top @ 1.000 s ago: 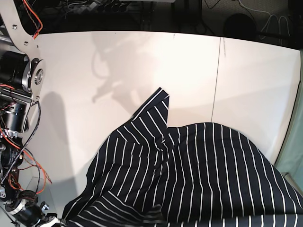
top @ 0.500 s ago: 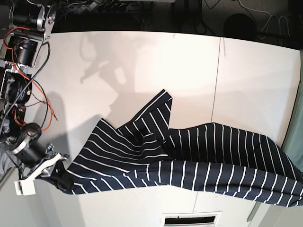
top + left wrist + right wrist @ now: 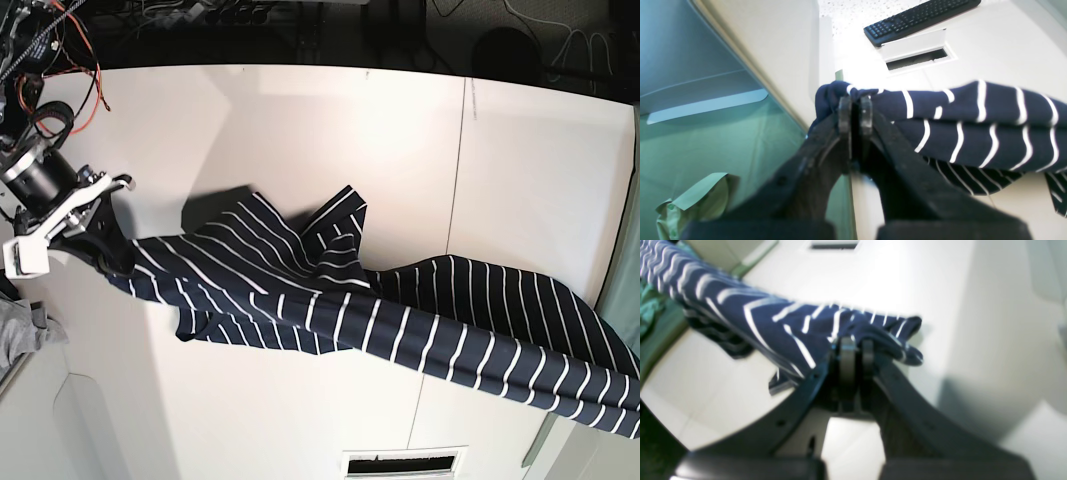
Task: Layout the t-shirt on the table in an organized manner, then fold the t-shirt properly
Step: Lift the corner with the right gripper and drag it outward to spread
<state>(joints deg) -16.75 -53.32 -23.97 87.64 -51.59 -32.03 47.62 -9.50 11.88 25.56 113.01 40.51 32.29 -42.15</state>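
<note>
The navy t-shirt with thin white stripes is stretched in a band across the white table, from the left edge to the lower right corner. My right gripper is shut on its left end, seen close in the right wrist view with bunched t-shirt fabric in the jaws. My left gripper is shut on the other end of the t-shirt, beyond the table's right edge; it is out of the base view.
A dark seam line runs down the table. A vent slot sits at the near edge. A small grey cloth lies at the far left. A keyboard lies near the vent slot. Green fabric lies below the table's right side.
My right gripper has carried its end of the shirt away from the near edge. The shirt has been pulled into a long taut band.
</note>
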